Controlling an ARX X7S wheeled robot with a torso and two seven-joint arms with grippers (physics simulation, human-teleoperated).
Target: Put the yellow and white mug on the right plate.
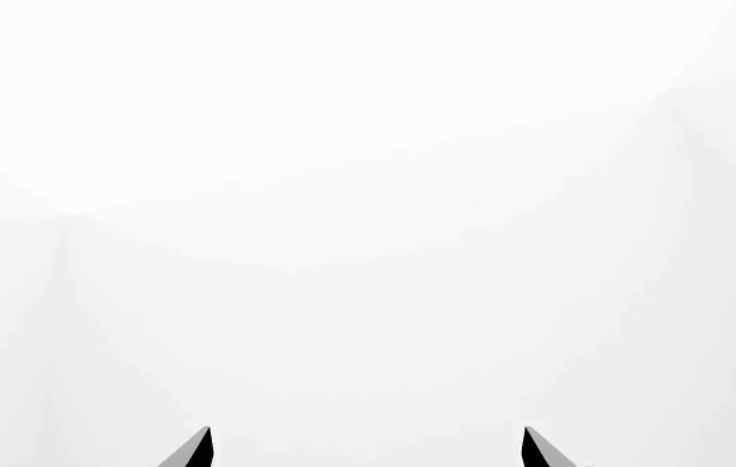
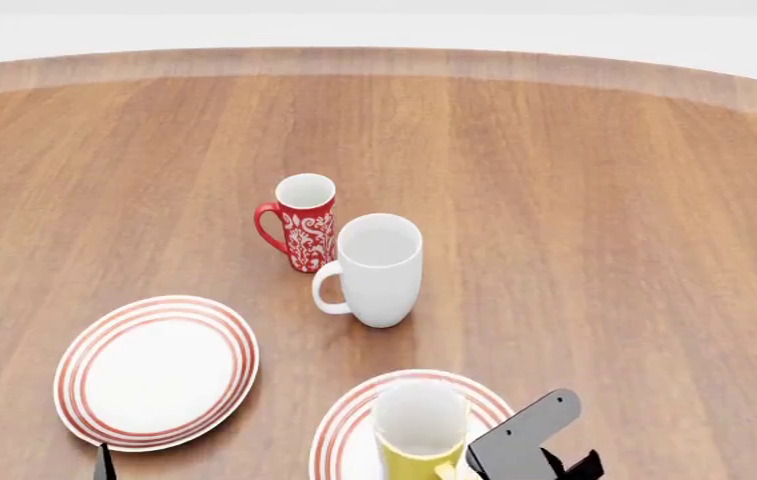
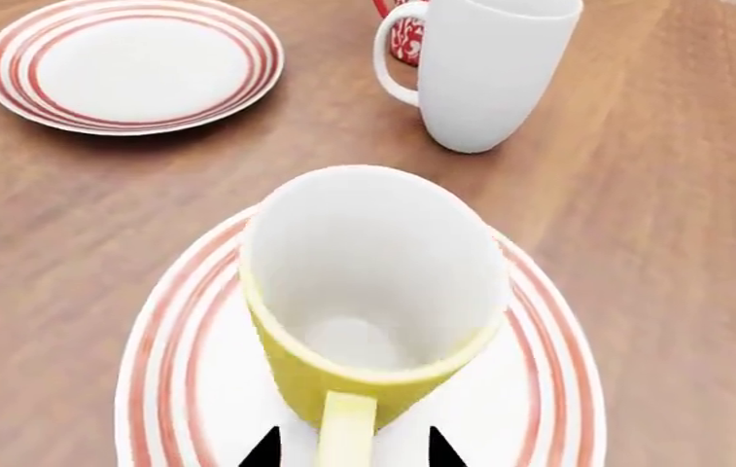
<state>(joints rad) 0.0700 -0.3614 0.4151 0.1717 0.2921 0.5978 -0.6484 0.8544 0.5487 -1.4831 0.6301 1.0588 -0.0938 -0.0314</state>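
Observation:
The yellow and white mug (image 3: 368, 292) stands upright on the right plate (image 3: 549, 389), the red-ringed plate nearest me; both also show in the head view, the mug (image 2: 420, 430) on the plate (image 2: 345, 425). My right gripper (image 3: 348, 453) is open, its two dark fingertips on either side of the mug's yellow handle (image 3: 344, 428) with a small gap on each side. My left gripper (image 1: 368, 446) is open and empty, facing a blank white surface. Only a dark sliver of the left gripper (image 2: 102, 463) shows at the head view's lower edge.
The left plate (image 2: 158, 368) lies empty on the round wooden table (image 2: 592, 220). The tall all-white mug (image 2: 378, 268) stands just beyond the right plate, and the slim red floral mug (image 2: 301, 222) stands behind it. My right arm's dark link (image 2: 528, 432) hangs over the right plate's edge.

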